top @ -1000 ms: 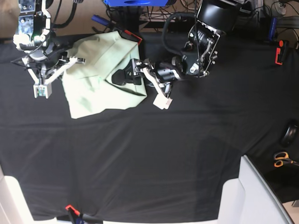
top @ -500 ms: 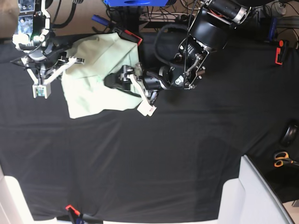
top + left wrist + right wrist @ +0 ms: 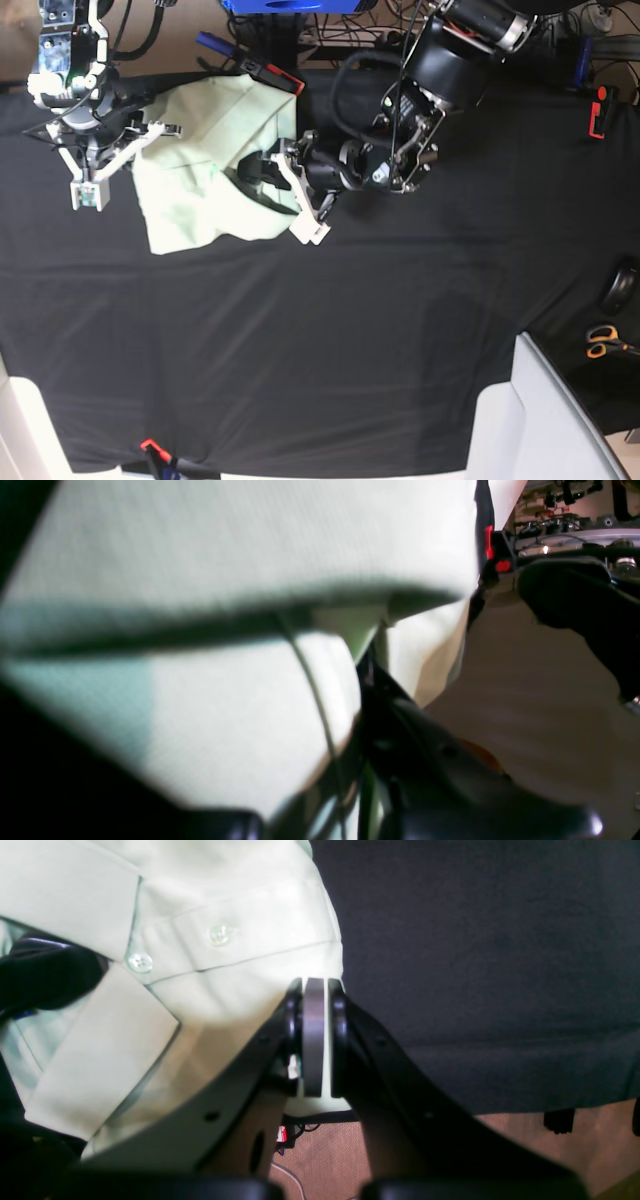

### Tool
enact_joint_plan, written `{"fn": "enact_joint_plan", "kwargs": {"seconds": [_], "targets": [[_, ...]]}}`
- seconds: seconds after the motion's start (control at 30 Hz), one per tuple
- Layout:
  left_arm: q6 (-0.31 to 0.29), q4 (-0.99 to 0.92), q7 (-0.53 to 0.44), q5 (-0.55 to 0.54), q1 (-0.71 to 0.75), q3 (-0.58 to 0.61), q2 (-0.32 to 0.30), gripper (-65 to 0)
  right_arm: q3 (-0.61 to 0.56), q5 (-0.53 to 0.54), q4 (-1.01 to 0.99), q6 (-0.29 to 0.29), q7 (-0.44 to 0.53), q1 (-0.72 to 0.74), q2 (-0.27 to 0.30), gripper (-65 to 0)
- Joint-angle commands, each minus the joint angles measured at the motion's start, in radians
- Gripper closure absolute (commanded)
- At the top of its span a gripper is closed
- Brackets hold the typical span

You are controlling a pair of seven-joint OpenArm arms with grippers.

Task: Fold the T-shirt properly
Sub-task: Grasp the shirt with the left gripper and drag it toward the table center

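The right gripper (image 3: pixel 315 1040) is clamped on an edge of the shirt (image 3: pixel 240 970), a pale mint woven garment with buttons. The left gripper (image 3: pixel 268 172) is pressed on its rumpled right side; its opening cannot be told. The shirt is spread on black cloth (image 3: pixel 380 330).
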Motion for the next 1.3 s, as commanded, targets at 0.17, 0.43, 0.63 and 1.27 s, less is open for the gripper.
{"fn": "enact_joint_plan", "kwargs": {"seconds": [0.17,0.43,0.63,1.27], "targets": [[0.016,0.002,0.003,0.004,-0.074,0.010,-0.046,0.0,0.003,-0.001,0.015,-0.001,0.017,-0.003,0.003,-2.2],[0.012,0.005,0.101,0.011,-0.163,0.013,-0.121,0.0,0.003,-0.001,0.015,-0.001,0.017,-0.003,0.003,-2.2],[0.016,0.048,0.256,0.016,-0.270,0.018,-0.211,0.0,0.003,-0.001,0.015,-0.001,0.017,0.002,0.003,-2.2],[0.016,0.040,0.221,1.096,-0.375,0.202,0.022,0.0,0.002,-0.001,0.015,-0.001,0.017,0.000,0.003,-2.2]]}}
